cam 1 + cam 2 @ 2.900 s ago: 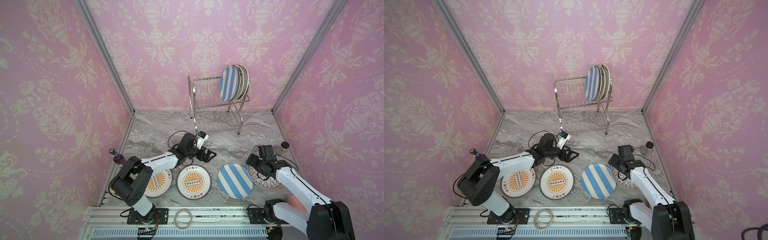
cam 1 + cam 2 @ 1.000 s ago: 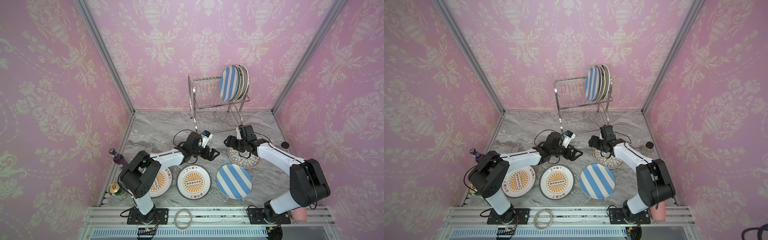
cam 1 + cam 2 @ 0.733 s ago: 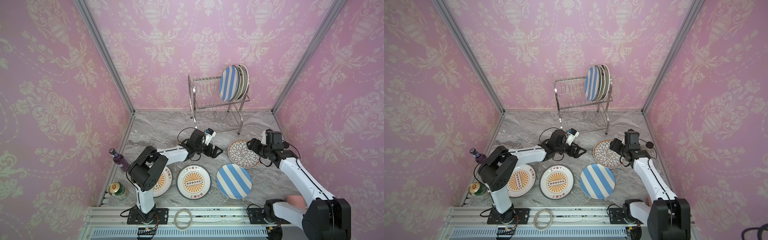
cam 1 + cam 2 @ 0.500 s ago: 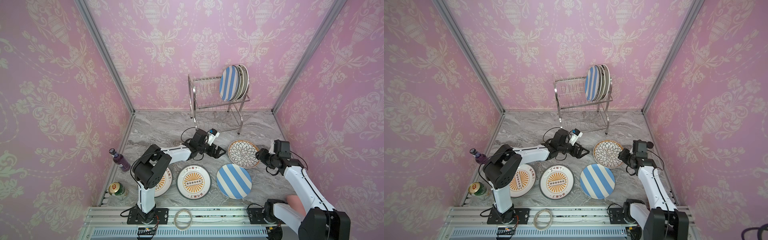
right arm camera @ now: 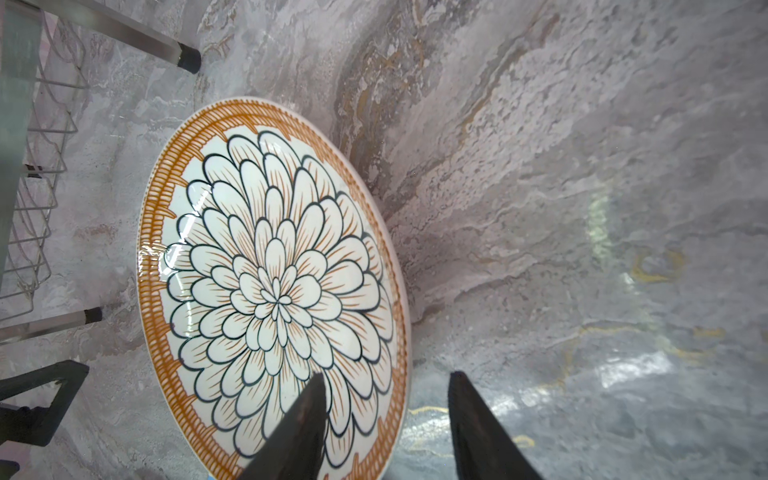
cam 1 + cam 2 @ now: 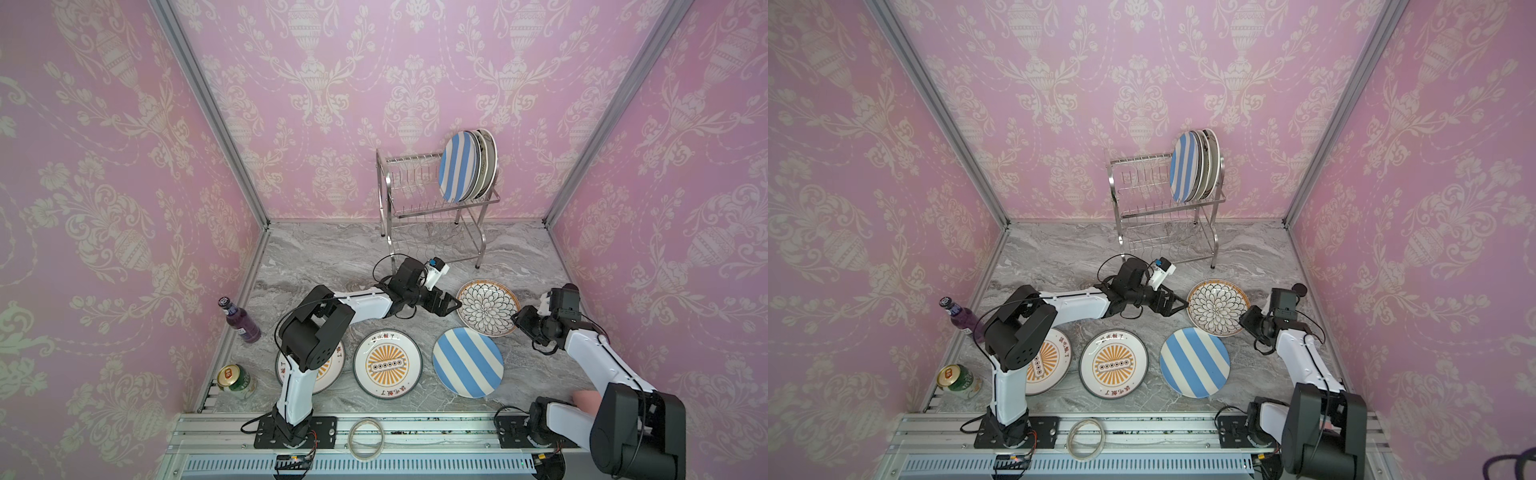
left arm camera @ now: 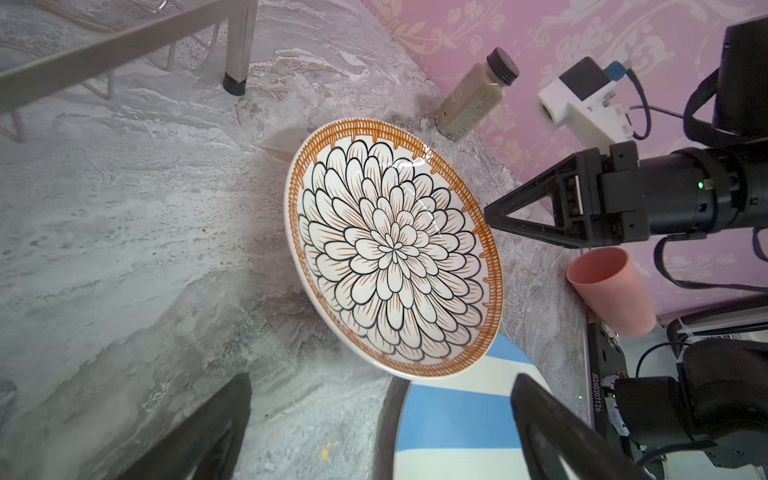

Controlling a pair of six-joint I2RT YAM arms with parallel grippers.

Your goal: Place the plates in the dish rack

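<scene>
Locate the dish rack [image 6: 432, 199] at the back edge of the counter [image 6: 332, 257], right of centre. Note plates standing on edge at the right end of its upper tier, with the racked striped plate [image 6: 457, 166] foremost; cannot tell the number behind it.

Along the front edge, find three plates lying flat in a row: the left sunburst plate [image 6: 332, 370], partly hidden under the left arm, the centre sunburst plate [image 6: 387, 365] and the flat striped plate [image 6: 467, 361].

Find the petal plate [image 6: 488, 307] just behind the flat striped plate, toward the right edge, overlapping that plate's rim in the left wrist view.

See the left gripper [image 6: 451, 309] just beside the petal plate's left rim, jaws spread wide, holding nothing.

See the right gripper [image 6: 517, 322] at the opposite rim, jaws partly apart. In the right wrist view, note the rim passing between the two fingers [image 5: 299, 424]. Cannot tell contact with the plate.
</scene>
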